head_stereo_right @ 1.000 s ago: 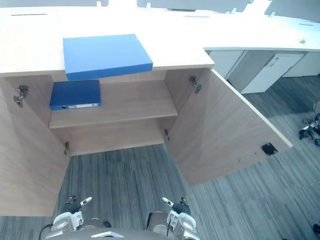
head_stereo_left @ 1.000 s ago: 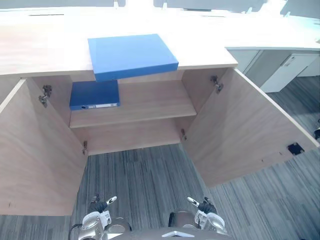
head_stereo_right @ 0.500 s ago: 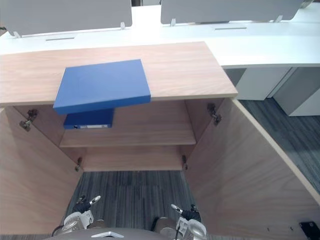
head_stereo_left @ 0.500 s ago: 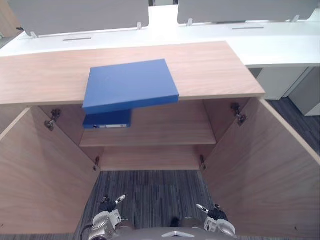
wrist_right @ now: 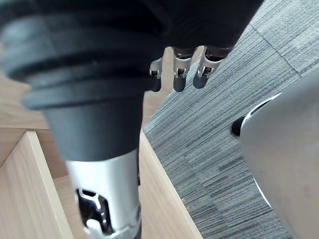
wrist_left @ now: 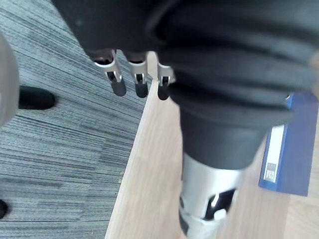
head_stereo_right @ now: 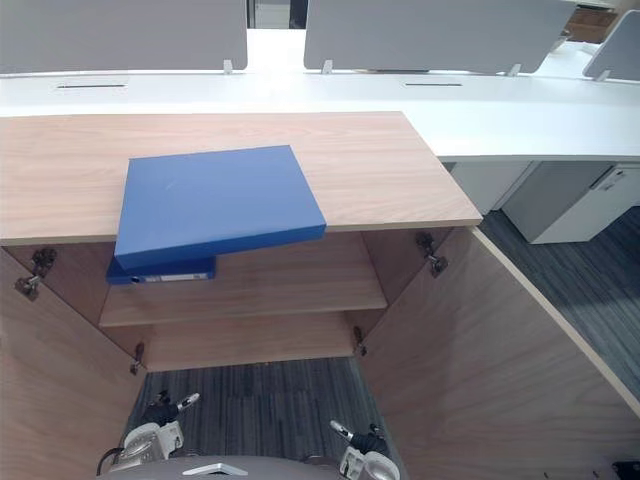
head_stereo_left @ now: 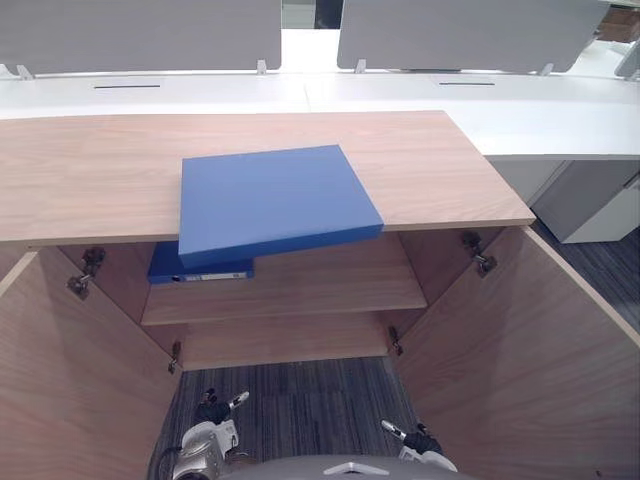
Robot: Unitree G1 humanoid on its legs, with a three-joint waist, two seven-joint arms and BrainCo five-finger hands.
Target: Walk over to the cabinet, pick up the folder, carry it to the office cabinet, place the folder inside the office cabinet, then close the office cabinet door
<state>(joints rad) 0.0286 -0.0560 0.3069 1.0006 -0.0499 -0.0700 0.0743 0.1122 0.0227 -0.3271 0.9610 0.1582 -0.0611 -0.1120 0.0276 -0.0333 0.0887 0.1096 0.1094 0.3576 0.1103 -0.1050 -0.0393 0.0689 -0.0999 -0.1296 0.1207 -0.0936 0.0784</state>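
A large blue folder [head_stereo_left: 275,200] lies flat on the wooden cabinet top [head_stereo_left: 440,160], its front corner jutting over the edge. Below it, a second blue binder [head_stereo_left: 200,268] lies on the inner shelf [head_stereo_left: 320,285] at the left; it also appears in the left wrist view as the blue binder [wrist_left: 289,149]. My left hand [head_stereo_left: 210,432] and right hand [head_stereo_left: 412,442] hang low over the carpet, well short of the cabinet. Both hold nothing, with the left fingers [wrist_left: 129,82] and right fingers [wrist_right: 182,74] relaxed and straight.
Both cabinet doors stand wide open: the left door [head_stereo_left: 60,400] and the right door [head_stereo_left: 530,360] flank the carpet strip [head_stereo_left: 300,400] in front of the shelves. White desks [head_stereo_left: 560,100] with grey screens [head_stereo_left: 470,30] run behind the cabinet.
The whole picture has shifted: the camera has moved closer and squarer to the cabinet. The folder and binder lie as before. Both hands stay low and empty.
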